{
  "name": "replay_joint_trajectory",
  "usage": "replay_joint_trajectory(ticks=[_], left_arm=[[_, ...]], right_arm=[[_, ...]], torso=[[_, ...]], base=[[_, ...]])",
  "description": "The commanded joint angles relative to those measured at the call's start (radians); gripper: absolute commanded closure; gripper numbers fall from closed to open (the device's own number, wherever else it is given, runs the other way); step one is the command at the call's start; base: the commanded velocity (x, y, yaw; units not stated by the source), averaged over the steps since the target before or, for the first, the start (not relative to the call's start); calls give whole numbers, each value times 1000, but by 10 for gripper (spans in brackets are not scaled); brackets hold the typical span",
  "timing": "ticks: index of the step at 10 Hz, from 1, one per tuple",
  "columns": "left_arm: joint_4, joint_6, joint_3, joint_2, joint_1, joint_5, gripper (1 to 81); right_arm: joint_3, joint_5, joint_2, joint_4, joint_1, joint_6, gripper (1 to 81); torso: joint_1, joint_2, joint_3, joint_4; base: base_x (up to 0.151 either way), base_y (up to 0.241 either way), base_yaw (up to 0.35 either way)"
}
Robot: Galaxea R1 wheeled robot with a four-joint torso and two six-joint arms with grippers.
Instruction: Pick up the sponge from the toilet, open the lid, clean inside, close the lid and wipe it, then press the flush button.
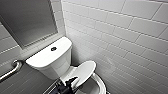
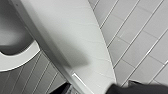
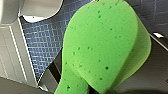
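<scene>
Evidently your right pincer (image 3: 100,88) clamps the bright green peanut-shaped sponge (image 3: 100,50) ready for scrubbing, while just ahead of your left pincer (image 1: 68,84), grip unclear, the glossy white oval lid (image 1: 83,71) tilts half-raised.

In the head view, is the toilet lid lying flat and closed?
No, the lid is tilted up off the seat, with the left hand at its edge.
</scene>
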State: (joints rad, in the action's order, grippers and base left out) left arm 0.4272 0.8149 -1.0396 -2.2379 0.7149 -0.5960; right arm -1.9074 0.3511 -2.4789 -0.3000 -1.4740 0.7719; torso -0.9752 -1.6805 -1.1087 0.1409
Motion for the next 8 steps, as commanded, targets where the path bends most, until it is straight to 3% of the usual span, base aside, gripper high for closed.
replay_joint_trajectory(ticks=[1, 8], left_arm=[[38, -8, -103, -8, -110, 15, 10], [30, -10, -57, 122, -166, 10, 10]], right_arm=[[19, -43, 41, -24, -4, 0, 811], [24, -43, 36, -24, -6, 0, 811]], torso=[[0, 0, 0, 0], [0, 0, 0, 0]], base=[[0, 0, 0], [0, 0, 0]])
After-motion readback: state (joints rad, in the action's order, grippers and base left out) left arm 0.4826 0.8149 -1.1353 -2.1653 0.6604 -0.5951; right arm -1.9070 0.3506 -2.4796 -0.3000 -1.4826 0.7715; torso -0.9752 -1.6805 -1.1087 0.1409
